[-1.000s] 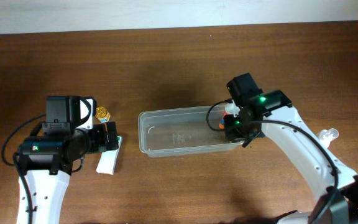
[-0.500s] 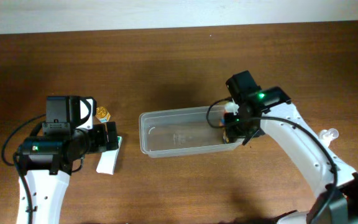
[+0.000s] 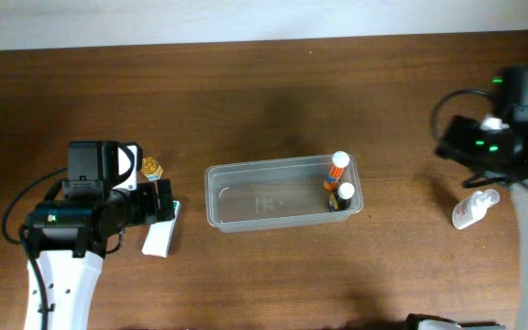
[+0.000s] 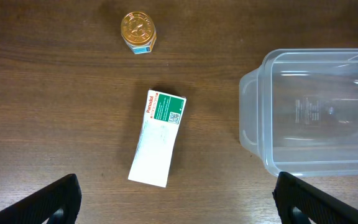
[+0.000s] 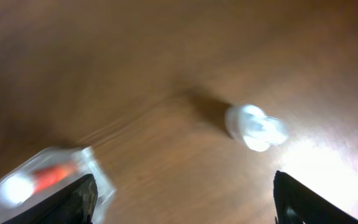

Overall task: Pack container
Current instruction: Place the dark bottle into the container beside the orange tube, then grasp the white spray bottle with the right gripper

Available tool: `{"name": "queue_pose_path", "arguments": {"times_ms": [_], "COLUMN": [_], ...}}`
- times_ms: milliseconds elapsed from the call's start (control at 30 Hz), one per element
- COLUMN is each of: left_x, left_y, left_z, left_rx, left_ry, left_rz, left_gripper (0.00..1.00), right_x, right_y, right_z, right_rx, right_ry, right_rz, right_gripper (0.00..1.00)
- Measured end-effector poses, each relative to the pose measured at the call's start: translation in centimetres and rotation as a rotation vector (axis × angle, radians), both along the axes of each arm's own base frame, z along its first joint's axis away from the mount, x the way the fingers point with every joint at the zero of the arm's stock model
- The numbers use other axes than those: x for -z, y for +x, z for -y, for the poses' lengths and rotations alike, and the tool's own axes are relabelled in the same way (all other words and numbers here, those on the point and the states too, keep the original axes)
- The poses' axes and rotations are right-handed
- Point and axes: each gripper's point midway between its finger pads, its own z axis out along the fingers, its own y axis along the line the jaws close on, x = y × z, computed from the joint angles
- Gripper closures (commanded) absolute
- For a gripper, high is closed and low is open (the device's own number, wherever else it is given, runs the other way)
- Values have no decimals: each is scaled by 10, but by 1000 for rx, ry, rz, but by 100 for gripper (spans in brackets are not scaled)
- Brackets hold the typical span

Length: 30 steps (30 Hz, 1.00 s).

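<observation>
The clear container [image 3: 264, 197] lies at the table's middle. At its right end stand an orange-labelled bottle [image 3: 335, 170] and a dark bottle [image 3: 341, 196], both white-capped. My right arm [image 3: 507, 147] is far to the right, above a pale bottle [image 3: 475, 209] standing on the table. In the blurred right wrist view my right gripper [image 5: 185, 196] is open and empty, with that bottle [image 5: 253, 127] ahead and the container's corner [image 5: 92, 163] at lower left. My left gripper [image 4: 176, 196] is open over bare wood, just short of a white and green box [image 4: 159, 138]. The container's rim [image 4: 252, 118] is to its right.
A small gold-lidded jar [image 4: 137, 31] stands beyond the box; in the overhead view the jar [image 3: 151, 167] is beside the left arm. The table's far edge meets a white wall [image 3: 246, 18] at the top.
My right gripper opened, left a bottle standing in the container's right end, and swung away to the far right. The left arm has not moved.
</observation>
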Motion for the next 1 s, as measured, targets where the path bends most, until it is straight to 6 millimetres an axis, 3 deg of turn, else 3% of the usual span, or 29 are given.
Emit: {"name": "queue_pose_path", "arguments": {"times_ms": [167,367,467,767,1000], "left_x": [0,0,0,1,1], "left_y": [0,0,0,-2,-2], "left_z": [0,0,0,0,0], "left_rx": [0,0,0,0,0], "left_ry": [0,0,0,0,0], "left_rz": [0,0,0,-9,-11], "left_gripper": [0,1,1,1,1], "right_x": [50,113,134,153,153], "right_y": [-20,-36,-34,-26,-26], "right_z": [47,67,69,70,70], "right_rx": [144,203,196,175,164], "right_ry": [96,202,240,271,270], "right_rz": [-141,-302,-349,-371,-373], "right_gripper": [17,18,23,68,85]}}
